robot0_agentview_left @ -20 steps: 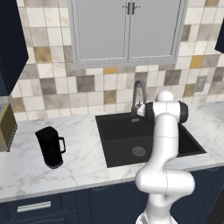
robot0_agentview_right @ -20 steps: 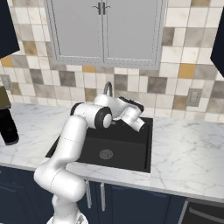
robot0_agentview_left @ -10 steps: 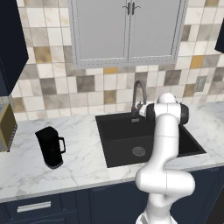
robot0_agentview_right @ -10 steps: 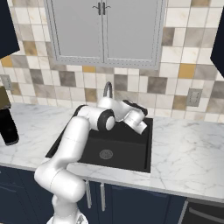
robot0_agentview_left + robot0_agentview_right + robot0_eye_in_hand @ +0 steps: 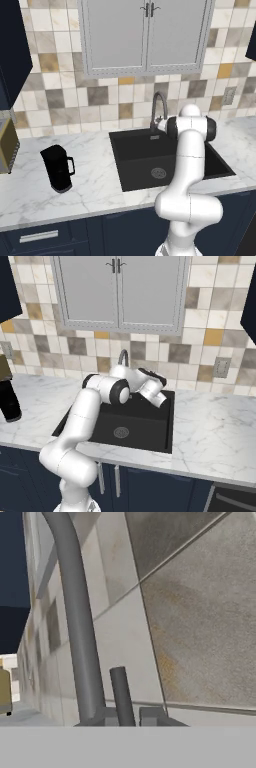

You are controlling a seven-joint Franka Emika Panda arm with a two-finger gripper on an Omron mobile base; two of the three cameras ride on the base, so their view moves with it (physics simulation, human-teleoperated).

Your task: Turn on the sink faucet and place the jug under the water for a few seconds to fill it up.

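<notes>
The grey gooseneck sink faucet (image 5: 159, 106) rises behind the black sink (image 5: 135, 167), and no water runs from it. My gripper (image 5: 158, 126) is at the faucet's base. In the hand view the faucet's pipe (image 5: 75, 617) stands at left and its thin lever (image 5: 120, 687) sits between my fingertips, with my gripper (image 5: 128, 717) shut on it. The black jug (image 5: 57, 168) stands upright on the marble counter well left of the sink, far from the gripper. From the right base view, the jug (image 5: 9, 402) is at the left edge and the faucet (image 5: 123, 357) peeks above my arm.
A toaster (image 5: 7, 145) stands at the counter's far left. The tiled wall (image 5: 200, 612) is close behind the faucet. A wall socket (image 5: 229, 96) sits right of the sink, with bare marble (image 5: 215, 426) below it. Cabinet doors (image 5: 145, 35) hang above.
The jaws have closed from partly open onto the faucet's lever. The arm has hardly moved, and the jug stays where it was.
</notes>
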